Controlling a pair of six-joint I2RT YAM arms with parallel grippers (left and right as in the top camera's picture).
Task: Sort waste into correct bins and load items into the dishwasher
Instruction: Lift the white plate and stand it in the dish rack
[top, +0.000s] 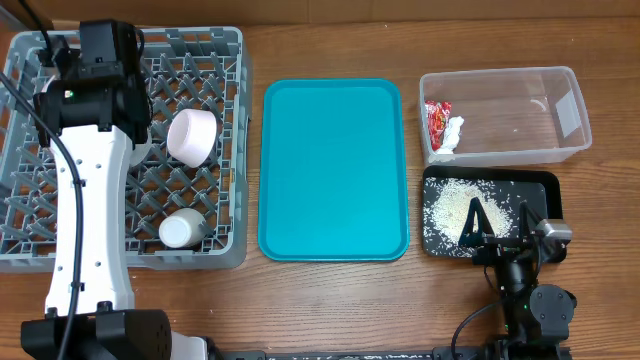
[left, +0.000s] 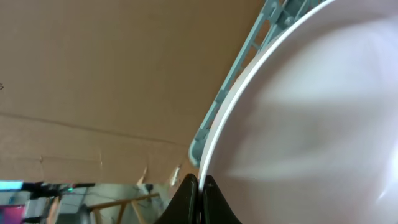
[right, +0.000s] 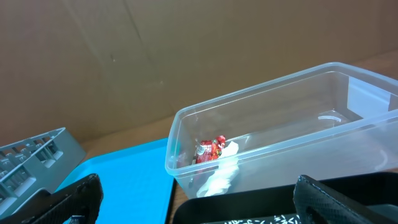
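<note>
"Left claw (left: 199, 186), what's it doing?"
"Pinching the rim of a white plate (left: 311, 124), right at the grey dish rack (left: 249, 43)."
"And the right claw (right: 199, 202)?"
"Spread wide, gripping nothing, low over the black tray (top: 545, 195) of rice."
"Farther out?"
"A clear bin (right: 267, 146) holds a red wrapper (right: 211, 149). A teal tray (top: 333, 170) lies on the worktop (top: 330, 310) between bin and rack. In the rack sit an upper white cup (top: 193, 136) and a lower white cup (top: 183, 229)."

Setting: robot lab, mock kitchen station. Evidence: bare wooden desk (top: 330, 300); plain cardboard wall (right: 155, 56) beyond the right hand (right: 196, 199); dish rack (top: 225, 40) under the left hand (left: 200, 186); tray (top: 335, 170) left of the right hand, clear bin (top: 520, 110) ahead of it.
</note>
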